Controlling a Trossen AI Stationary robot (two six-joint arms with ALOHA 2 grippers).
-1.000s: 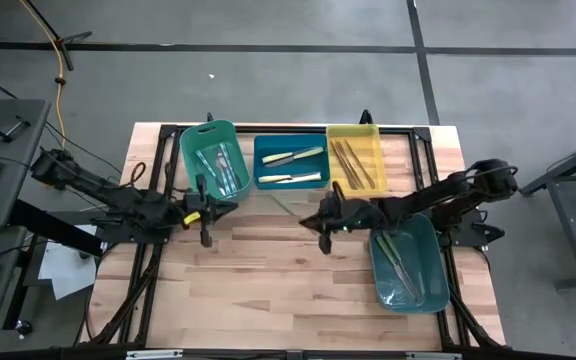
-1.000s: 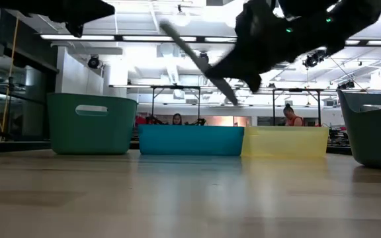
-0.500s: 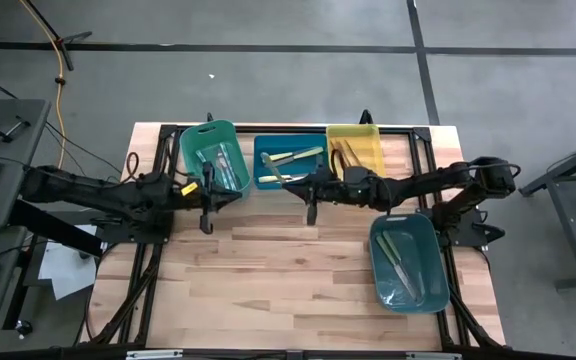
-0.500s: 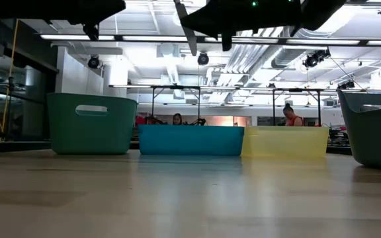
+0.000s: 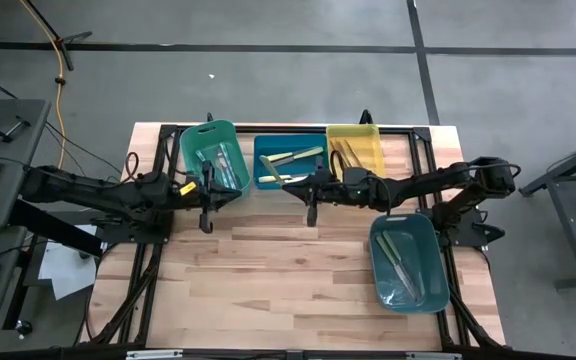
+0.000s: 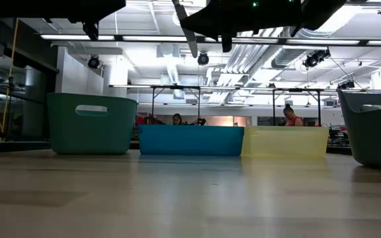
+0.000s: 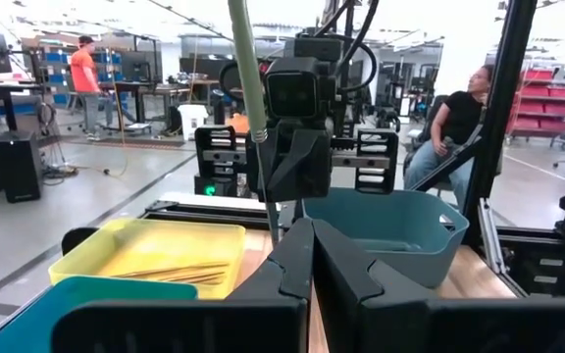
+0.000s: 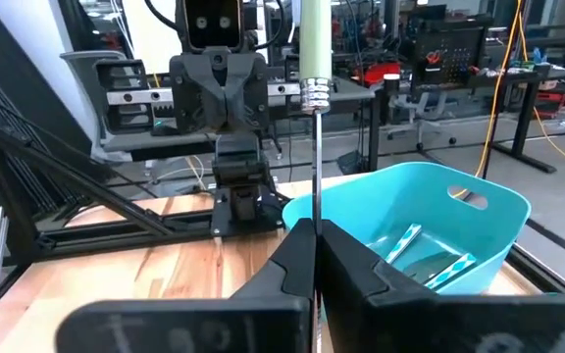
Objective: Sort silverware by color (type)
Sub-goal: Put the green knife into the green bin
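While the right arm was bent near the teal bin (image 5: 430,262) a second ago, it now lies stretched out across the middle of the high view. The right gripper (image 5: 310,208) sits just under the blue bin (image 5: 266,147), above the middle of the picture. It has not moved in the last half second. The left gripper (image 5: 206,212) is just below the green bin (image 5: 190,150), left of middle. It has moved only a little.

In the low view, the green-handled utensil (image 6: 185,28) was slanting a second ago. Now it hangs almost straight at the top middle.

From above you cannot see the grip. The right wrist view shows it well: the right claw is pinched tight on the thin metal stem of that utensil, with the pale green handle standing straight up. The left wrist view shows the left claw closed and holding nothing.

The high view shows inside the bins. There are teal-and-white utensils (image 5: 223,165) in the green bin, pale yellow utensils (image 5: 293,167) in the blue bin, brownish utensils (image 5: 353,165) in the yellow bin (image 5: 368,132) and green utensils (image 5: 398,262) in the teal bin at lower right.
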